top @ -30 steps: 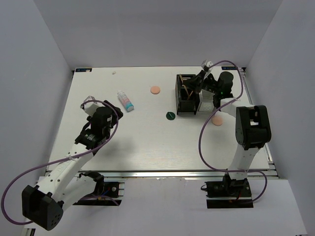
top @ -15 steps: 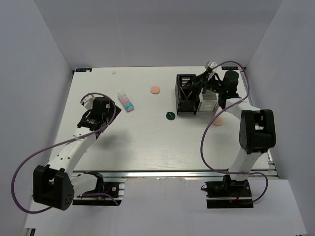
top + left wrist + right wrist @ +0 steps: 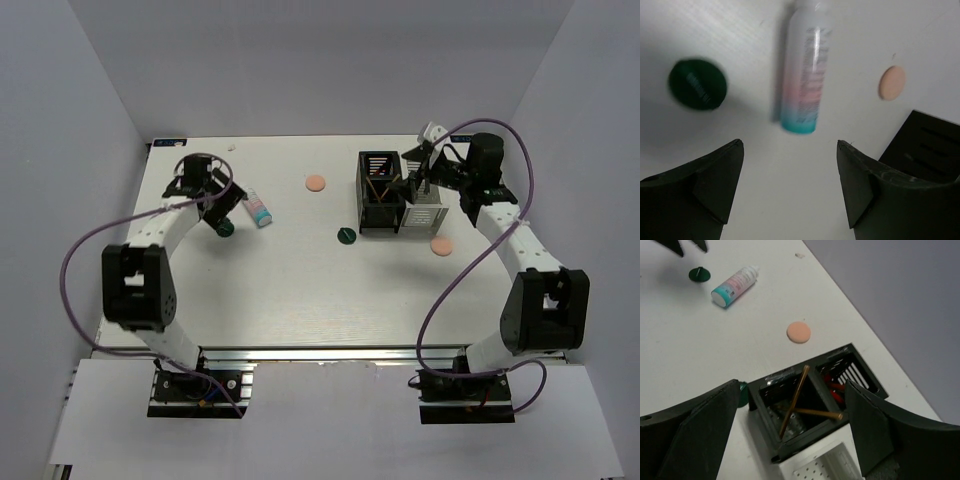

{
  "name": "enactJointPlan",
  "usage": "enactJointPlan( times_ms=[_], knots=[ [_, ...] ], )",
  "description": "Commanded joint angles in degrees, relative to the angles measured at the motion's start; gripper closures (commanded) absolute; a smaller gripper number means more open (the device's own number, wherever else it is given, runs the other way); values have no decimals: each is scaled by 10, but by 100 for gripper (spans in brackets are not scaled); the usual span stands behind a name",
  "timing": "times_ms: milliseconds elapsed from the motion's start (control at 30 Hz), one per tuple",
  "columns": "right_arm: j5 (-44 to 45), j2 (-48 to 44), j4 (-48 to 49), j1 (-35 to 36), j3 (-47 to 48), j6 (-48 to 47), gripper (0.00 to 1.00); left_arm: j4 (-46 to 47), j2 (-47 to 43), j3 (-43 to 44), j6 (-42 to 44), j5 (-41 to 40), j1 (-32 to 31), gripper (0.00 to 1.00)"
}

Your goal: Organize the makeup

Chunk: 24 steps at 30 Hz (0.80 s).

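My left claw (image 3: 790, 146) hangs over the far-left part of the table (image 3: 300, 290), jaws spread wide with nothing between them. The white tube (image 3: 802, 75) lies on its side just ahead of that gap, its teal end toward me and its cap end pointing away, clear of both fingertips. A dark-green disc (image 3: 697, 84) sits left of the tube, ahead of my left finger. A peach puff (image 3: 891, 83) lies farther off to the right, and a corner of the black organizer (image 3: 930, 145) shows past my right finger. My right claw (image 3: 791, 386) hovers above that black organizer, also wide open and empty. Looking down through it, I see two tan sticks (image 3: 794, 402) leaning crossed in one compartment and red pencils (image 3: 835, 385) in the neighbouring one. From overhead, the white organizer (image 3: 422, 212) stands against the black one's right side. A second green disc (image 3: 346, 235) lies on the table just beside the black box's near-left corner. A second puff (image 3: 441, 245) rests near the white organizer's front edge.
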Motion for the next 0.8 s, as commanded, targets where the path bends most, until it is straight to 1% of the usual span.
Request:
enactJointPlan(
  times_ms=[0,33,67,133,167,200,267,333,367,400,533,633,667,700,733,767],
  knots=[
    [24,-49,-43,-2,-24,-2,11,-17,95,123,35,43,0,16],
    [26,-55,-42,-2,-29,5,11,-30,119,153,42,40,-1,16],
    [29,-59,-41,-2,-39,11,11,-47,160,206,45,34,-2,15],
    [32,-70,-44,-1,-49,16,11,-51,192,244,56,33,-4,14],
    [40,-78,-43,-2,-59,18,11,-65,208,280,61,30,-7,13],
    [41,-81,-41,-2,-64,20,11,-76,240,299,70,25,-9,13],
    [47,-88,-37,-2,-76,23,11,-130,272,355,81,6,-17,12],
    [49,-99,-28,-2,-82,27,10,-151,305,378,97,-6,-25,12],
    [51,-102,-27,-2,-86,28,11,-150,314,384,103,-6,-31,12],
    [51,-103,-26,-3,-89,28,11,-146,314,383,104,-24,-33,11],
    [44,-106,-27,-2,-96,35,11,-138,341,394,108,-33,-42,12],
    [42,-108,-25,-3,-100,42,11,-150,358,408,115,-41,-50,18],
    [43,-110,-24,-3,-101,44,11,-150,358,408,118,-43,-54,22],
    [43,-111,-23,-3,-104,45,11,-152,360,408,118,-47,-55,29],
    [44,-112,-22,-3,-105,45,11,-157,363,410,118,-49,-55,34],
    [44,-114,-21,-3,-106,47,11,-163,366,413,118,-53,-56,38]
  ],
)
